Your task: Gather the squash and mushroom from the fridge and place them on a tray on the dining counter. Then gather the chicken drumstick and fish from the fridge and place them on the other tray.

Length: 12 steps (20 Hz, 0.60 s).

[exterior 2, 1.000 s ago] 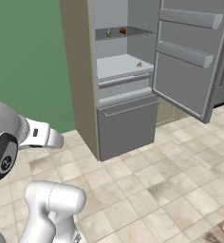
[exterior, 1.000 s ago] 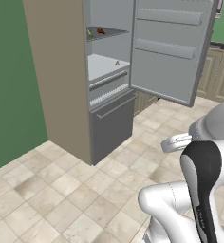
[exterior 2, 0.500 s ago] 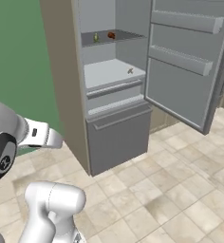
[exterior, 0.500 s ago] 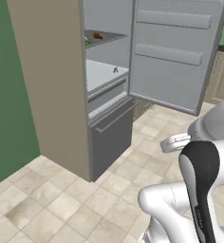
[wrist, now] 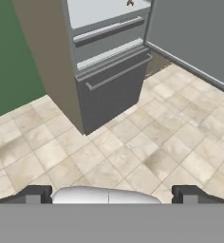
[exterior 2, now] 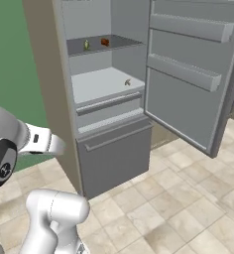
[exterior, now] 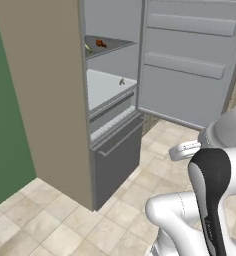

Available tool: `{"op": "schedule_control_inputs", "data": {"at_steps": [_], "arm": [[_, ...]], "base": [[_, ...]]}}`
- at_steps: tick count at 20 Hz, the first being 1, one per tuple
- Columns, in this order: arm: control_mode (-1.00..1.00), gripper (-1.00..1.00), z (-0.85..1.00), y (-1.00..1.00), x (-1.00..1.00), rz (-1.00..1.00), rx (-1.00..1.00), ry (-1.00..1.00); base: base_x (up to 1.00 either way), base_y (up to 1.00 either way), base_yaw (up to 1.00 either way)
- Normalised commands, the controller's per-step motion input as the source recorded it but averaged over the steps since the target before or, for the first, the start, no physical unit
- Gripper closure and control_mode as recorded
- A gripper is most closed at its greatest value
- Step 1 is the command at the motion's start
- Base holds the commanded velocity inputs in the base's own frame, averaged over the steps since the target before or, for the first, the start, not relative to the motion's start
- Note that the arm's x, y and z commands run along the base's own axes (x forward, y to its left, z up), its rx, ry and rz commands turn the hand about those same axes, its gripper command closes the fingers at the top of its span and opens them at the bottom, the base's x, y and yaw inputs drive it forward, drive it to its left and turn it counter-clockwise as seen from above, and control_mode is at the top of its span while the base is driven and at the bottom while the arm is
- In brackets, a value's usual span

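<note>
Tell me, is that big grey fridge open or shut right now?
Open. The fridge door is swung wide to the right, baring its inner shelves; the bottom drawer looks shut.

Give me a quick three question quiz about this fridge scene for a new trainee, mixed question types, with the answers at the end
1. True or false: the fridge door stands open.
2. Multiple choice: where do the small yellow-green item and the red-orange item sit? A) on the upper shelf B) on the floor C) in the door racks
3. Fill in: the gripper jaws are ____, with nothing between them.

Key: 1 true; 2 A; 3 open
</note>
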Motion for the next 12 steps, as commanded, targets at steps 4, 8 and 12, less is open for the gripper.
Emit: {"op": "schedule_control_inputs", "data": {"at_steps": [4, 8, 12], "arm": [[1.00, -1.00, 0.00, 0.00, 0.00, 0.00, 0.00, 0.00], [1.00, -1.00, 0.00, 0.00, 0.00, 0.00, 0.00, 0.00], [1.00, -1.00, 0.00, 0.00, 0.00, 0.00, 0.00, 0.00]], "base": [[0.64, -0.32, 0.14], [0.62, -0.39, 0.22], [0.70, -0.33, 0.24]]}}
